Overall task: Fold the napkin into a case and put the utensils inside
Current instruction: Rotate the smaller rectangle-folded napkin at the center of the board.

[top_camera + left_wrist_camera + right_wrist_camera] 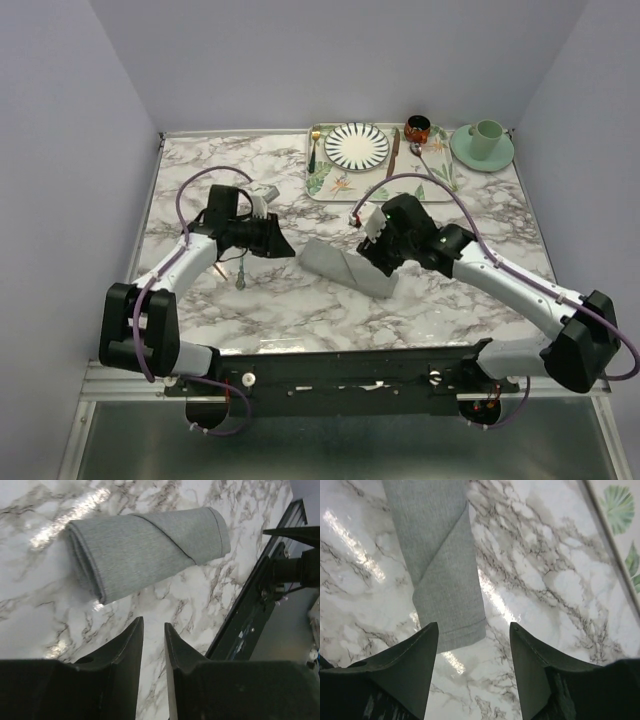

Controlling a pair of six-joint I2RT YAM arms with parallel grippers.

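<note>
The grey napkin (348, 268) lies on the marble as a narrow folded case, slanting from upper left to lower right between the two arms. My left gripper (285, 243) hovers just left of its upper end; in the left wrist view the case (145, 550) sits ahead of the left gripper (154, 625), whose jaws stand a narrow gap apart with nothing between them. My right gripper (372, 250) is above the case's right side, wide open and empty; the case's end (442, 565) lies ahead of the right gripper (474, 626). A thin copper-pink fork (240, 272) lies beneath the left arm. A pale-handled spoon (428, 163) rests on the tray.
The leaf-patterned tray (380, 197) at the back holds a striped plate (356, 145), a gold fork with dark handle (314, 150) and a brown-handled knife (394, 152). A dark small cup (417, 127) and a green cup on a saucer (487, 140) stand at the back right.
</note>
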